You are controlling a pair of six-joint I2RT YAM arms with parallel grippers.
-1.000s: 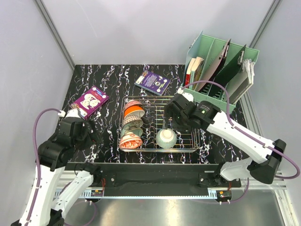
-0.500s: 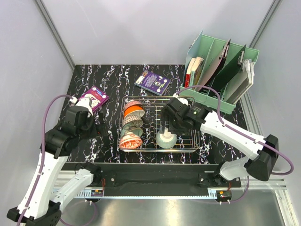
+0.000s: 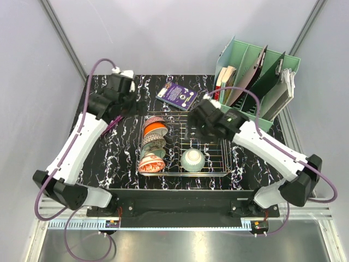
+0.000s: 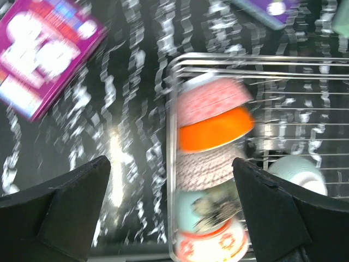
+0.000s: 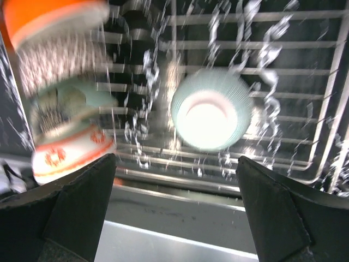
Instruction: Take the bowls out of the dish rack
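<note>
Now left end effector (image 4: 170, 161) and right end effector (image 5: 175, 158) gape wide, empty.

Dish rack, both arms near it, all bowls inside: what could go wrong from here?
The row of bowls stands on edge, packed together at the left of the dish rack; the open left gripper pulling one could drag or tip its neighbours.
The open right gripper could slip on the rounded pale green bowl or snag the wires.
Both arms crowd one rack and might collide.
</note>
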